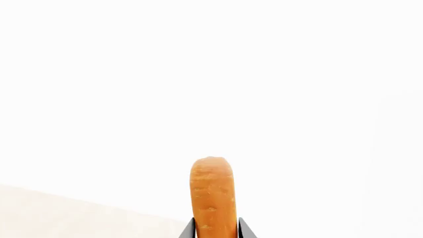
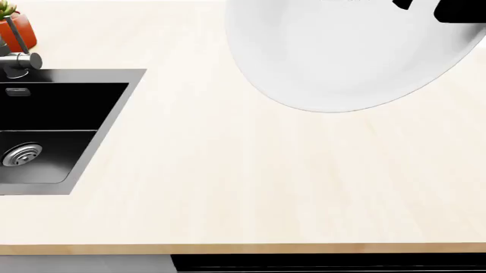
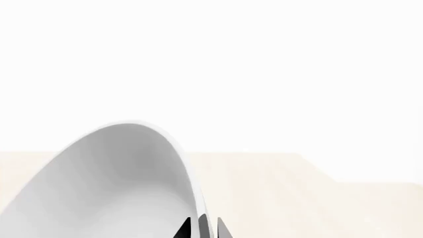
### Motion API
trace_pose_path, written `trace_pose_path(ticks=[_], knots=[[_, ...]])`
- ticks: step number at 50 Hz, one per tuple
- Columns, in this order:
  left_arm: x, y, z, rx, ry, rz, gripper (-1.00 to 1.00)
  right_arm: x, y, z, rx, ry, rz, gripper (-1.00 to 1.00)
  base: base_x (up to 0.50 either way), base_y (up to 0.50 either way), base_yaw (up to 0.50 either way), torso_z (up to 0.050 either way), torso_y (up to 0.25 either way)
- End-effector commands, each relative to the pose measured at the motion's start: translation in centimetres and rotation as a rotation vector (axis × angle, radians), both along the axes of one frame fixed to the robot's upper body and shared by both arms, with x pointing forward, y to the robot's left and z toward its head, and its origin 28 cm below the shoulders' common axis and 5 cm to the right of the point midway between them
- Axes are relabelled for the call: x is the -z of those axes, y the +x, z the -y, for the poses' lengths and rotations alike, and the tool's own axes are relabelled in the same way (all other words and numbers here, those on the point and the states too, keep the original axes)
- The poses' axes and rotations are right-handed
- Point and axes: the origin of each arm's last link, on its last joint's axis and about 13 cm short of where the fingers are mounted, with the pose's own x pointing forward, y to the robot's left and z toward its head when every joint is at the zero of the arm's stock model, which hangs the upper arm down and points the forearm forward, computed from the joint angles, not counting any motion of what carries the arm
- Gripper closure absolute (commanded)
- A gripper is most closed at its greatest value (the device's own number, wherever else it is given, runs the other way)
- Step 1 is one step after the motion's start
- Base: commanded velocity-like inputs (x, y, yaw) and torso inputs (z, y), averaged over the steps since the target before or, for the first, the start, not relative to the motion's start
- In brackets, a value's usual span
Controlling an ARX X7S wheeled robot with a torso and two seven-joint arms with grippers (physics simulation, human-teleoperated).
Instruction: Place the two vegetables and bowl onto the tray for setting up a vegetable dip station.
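Each hand shows only two thin, dark grey, pointed fingertips [image 1: 187, 229], the right's [image 3: 183, 229] nearly black, while a black angular part [image 2: 456, 9] shows in the head view.

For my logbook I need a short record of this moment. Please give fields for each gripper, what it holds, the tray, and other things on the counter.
left gripper: shut on the carrot, which sticks out past the fingertips
right gripper: shut on the rim of the bowl, bowl lifted and tilted
cucumber: not in view
tray: not in view
counter: light wood
sink: black, set in the counter on the robot's left
faucet: behind the sink
plant pot: orange, at the far left corner
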Motion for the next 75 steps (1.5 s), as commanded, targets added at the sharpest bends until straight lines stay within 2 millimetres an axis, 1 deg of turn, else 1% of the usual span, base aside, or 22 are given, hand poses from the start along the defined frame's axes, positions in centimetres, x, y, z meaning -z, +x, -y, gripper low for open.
trace_pose_path(ticks=[1, 75], knots=[[-0.18, -0.16, -0.04, 0.003, -0.008, 0.008, 1.00, -0.07, 0.06, 0.03, 0.007, -0.011, 0.007, 1.00, 0.00, 0.50, 0.00, 0.000, 0.000], [-0.14, -0.43, 0.04, 0.009, 0.001, 0.023, 1.00, -0.06, 0.06, -0.23, 0.011, -0.043, 0.010, 1.00, 0.00, 0.50, 0.00, 0.000, 0.000]])
